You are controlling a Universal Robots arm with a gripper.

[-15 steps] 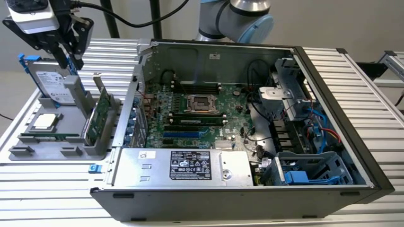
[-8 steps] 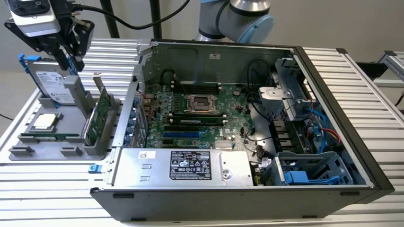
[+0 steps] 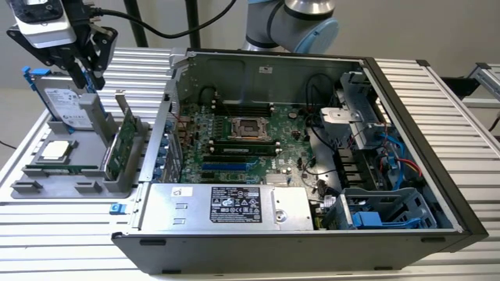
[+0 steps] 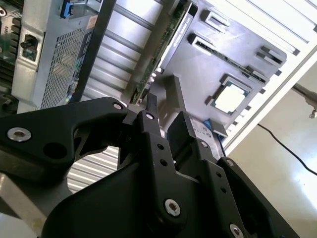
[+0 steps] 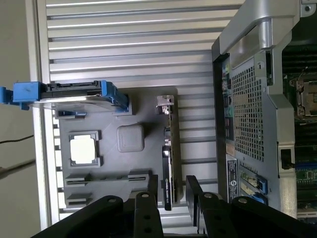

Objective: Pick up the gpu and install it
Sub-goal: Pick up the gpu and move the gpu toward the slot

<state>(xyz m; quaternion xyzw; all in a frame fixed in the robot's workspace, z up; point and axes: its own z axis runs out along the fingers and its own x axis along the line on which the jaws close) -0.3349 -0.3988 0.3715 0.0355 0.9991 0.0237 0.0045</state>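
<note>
The gpu (image 3: 125, 139) stands on edge in its grey holder (image 3: 74, 172) beside the computer case (image 3: 258, 73); the claw (image 3: 88, 79) hangs above the holder — open, empty; best centred across the card's top edge, clear of the hard drive (image 3: 67, 102).

No print can be made out. Inside the computer case (image 3: 437, 175), the power supply (image 3: 168, 212) carries a black label (image 3: 242, 206) with white lines and small symbols, and a small white sticker (image 3: 185, 191) beside it. Outside the case, to the exterior view's left, the hard drive (image 3: 78, 114) bears a white label (image 3: 67, 100), also too small to read.
</note>
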